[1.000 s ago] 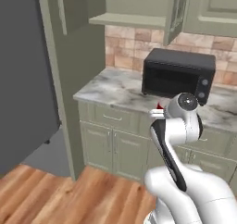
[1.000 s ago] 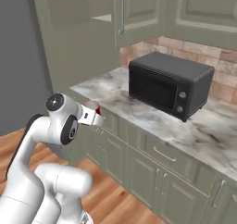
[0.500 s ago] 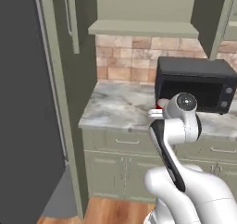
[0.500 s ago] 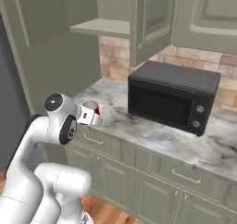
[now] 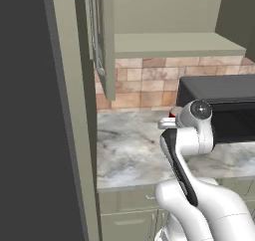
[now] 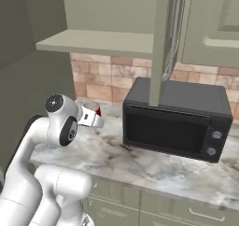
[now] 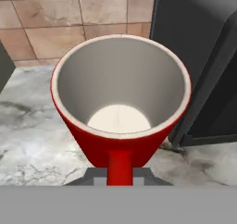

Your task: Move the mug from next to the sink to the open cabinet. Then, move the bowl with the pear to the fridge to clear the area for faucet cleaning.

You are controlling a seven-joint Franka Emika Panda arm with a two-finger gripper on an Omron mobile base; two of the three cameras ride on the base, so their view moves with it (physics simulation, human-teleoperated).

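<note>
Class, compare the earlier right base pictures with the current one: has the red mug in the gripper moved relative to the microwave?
Yes. The red mug, held by the shut gripper, now sits closer to the microwave, beside its left front corner.

Red, white-lined mug (image 7: pixel 120 112), upright above counter (image 7: pixel 32 144)

Mug (image 7: pixel 120 112) left of microwave (image 7: pixel 199 65)

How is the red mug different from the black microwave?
The mug is red outside and pale inside; the microwave is black all over. The mug is round and open at the top; the microwave is a closed box with knobs. The mug is much smaller and held by its handle in the shut gripper; the microwave stands on the counter. Both are in front of the brick wall.
</note>
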